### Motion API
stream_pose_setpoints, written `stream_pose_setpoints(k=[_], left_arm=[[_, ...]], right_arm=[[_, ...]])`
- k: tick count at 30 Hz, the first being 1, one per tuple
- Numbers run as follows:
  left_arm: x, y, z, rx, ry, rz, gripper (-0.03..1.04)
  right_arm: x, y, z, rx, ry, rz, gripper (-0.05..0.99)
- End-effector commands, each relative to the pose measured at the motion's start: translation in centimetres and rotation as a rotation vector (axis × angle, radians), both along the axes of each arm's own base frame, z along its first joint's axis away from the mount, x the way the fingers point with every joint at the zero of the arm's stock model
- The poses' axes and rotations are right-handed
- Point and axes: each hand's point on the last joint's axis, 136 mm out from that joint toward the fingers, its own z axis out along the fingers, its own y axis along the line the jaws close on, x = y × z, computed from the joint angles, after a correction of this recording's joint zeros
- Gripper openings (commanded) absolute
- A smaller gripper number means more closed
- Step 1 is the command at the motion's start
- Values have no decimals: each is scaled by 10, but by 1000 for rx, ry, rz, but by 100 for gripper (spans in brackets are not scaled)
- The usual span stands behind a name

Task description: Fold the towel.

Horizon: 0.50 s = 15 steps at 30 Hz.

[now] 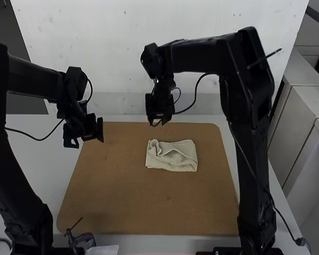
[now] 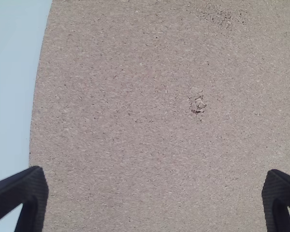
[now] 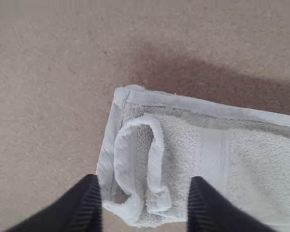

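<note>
Left arm [image 1: 5, 159] and right arm [image 1: 252, 133] both black, built of long straight links, bulkier joints between. Right arm's elbow [image 1: 249, 45] squared and blocky, thin dark stick [image 1: 266, 58] jutting from beside it. Black cable [image 1: 195, 95] curves out near right wrist; second cable [image 1: 288, 229], thin, trails down to small greyish plug [image 1: 301, 241]. Slim dark wire [image 1: 40, 139] on left arm. Left hand [image 1: 85, 141] and right hand [image 1: 159, 124] black, compact, angular. Left hand's fingers [image 2: 31, 186] black, blunt-tipped.
</note>
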Motion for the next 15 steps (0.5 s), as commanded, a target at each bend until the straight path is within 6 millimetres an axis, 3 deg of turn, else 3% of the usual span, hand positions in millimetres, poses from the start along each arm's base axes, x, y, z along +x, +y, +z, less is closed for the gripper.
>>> stream_pose_setpoints(k=[1,2,10,15], left_arm=[[0,0,9,-8,-34,-10,101],[0,0,10,-8,-37,-10,101],[-4,0,5,-9,-39,-12,101],[-4,3,5,-7,-40,-2,101]], right_arm=[[4,-18,5,13,6,-58,10],[2,-22,-1,2,17,-62,2],[-11,-28,-64,-98,92,-51,1],[-18,-16,-78,-107,102,-20,1]])
